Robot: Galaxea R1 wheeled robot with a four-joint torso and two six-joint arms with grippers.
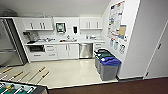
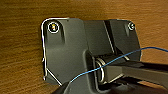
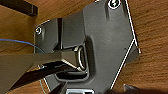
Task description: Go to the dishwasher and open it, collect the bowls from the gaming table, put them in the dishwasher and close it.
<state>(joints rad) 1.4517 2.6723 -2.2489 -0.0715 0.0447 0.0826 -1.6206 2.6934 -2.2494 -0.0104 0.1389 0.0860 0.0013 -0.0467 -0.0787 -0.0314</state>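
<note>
I'm at the very start by my reckoning: the stainless-steel-fronted dishwasher [image 1: 85, 50] sits shut under the white counter across the pale kitchen floor, well ahead of my arms, so opening it, fetching bowls, loading and closing all remain to do. My wrist cameras look down over my own dark plates at brown wood-grain flooring [image 2: 22, 62], and I cannot tell how my fingers stand or whether they carry anything. Counting: one dishwasher, one steel refrigerator [image 1: 8, 46], grey bins with one blue lid [image 1: 110, 61] and one green and one black lid behind, and one green table-football corner [image 1: 17, 88].
</note>
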